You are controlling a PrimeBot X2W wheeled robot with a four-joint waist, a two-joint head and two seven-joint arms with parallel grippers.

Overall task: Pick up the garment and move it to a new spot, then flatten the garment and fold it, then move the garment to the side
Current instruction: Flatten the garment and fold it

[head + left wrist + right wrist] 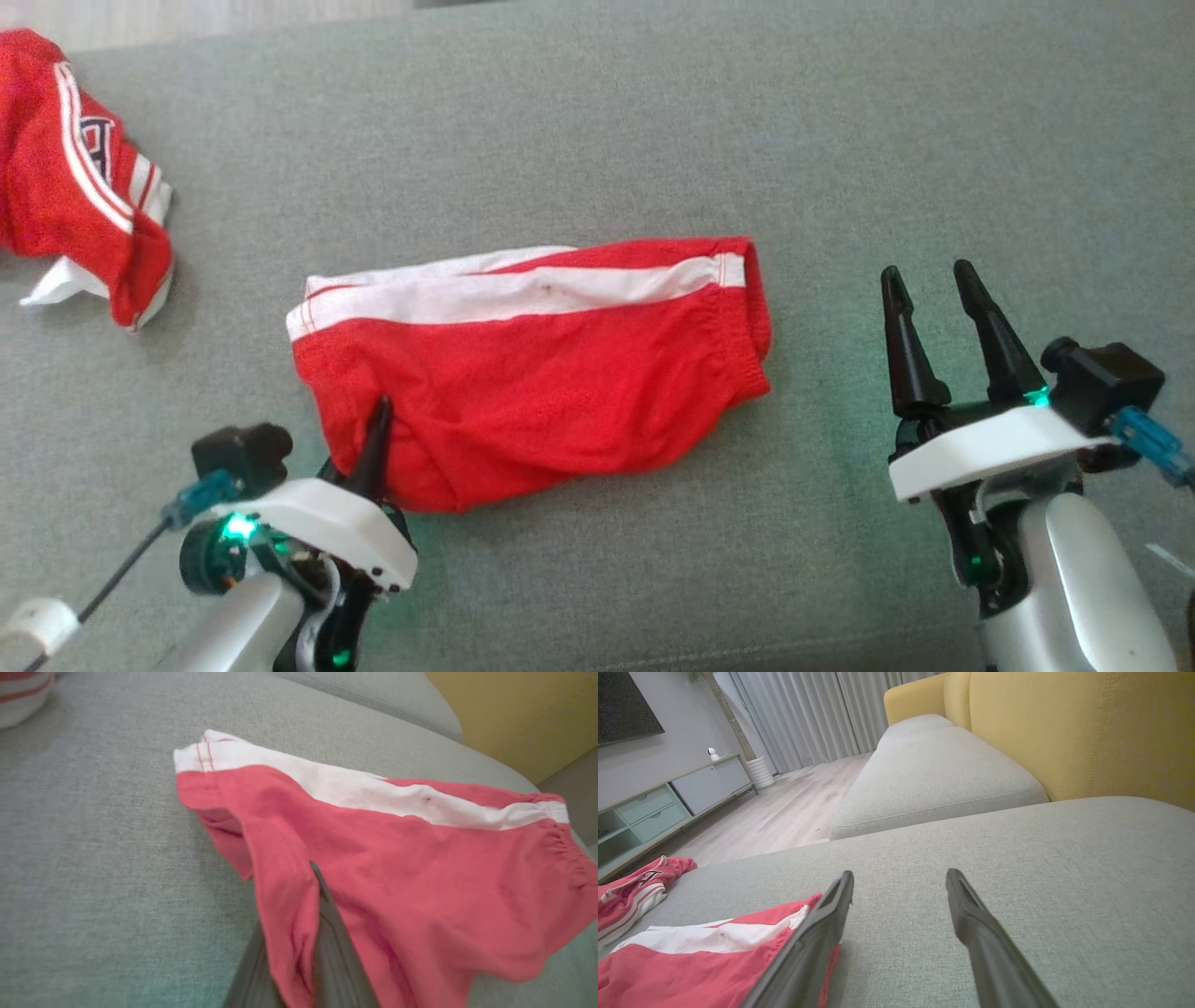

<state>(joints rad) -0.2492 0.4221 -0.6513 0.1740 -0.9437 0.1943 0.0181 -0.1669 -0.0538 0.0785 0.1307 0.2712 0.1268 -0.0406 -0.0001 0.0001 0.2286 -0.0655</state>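
Red shorts with a white side stripe (532, 373) lie folded across the middle of the grey sofa seat (597, 121), waistband to the right. My left gripper (372, 425) is shut on the shorts' lower left edge. The left wrist view shows red fabric (420, 868) pinched between the dark fingers (327, 914) and draped over one of them. Right of the waistband, my right gripper (927, 273) stands open and holds nothing. In the right wrist view its open gripper (900, 875) hovers over bare cushion, with the shorts (691, 961) at the lower left.
A second red garment with white stripes (75, 177) lies bunched at the seat's far left, also seen as a red garment (630, 891) near the seat's edge. The yellow backrest (1064, 728) borders the seat. A wooden floor (784, 812) and a low cabinet (668, 798) lie beyond.
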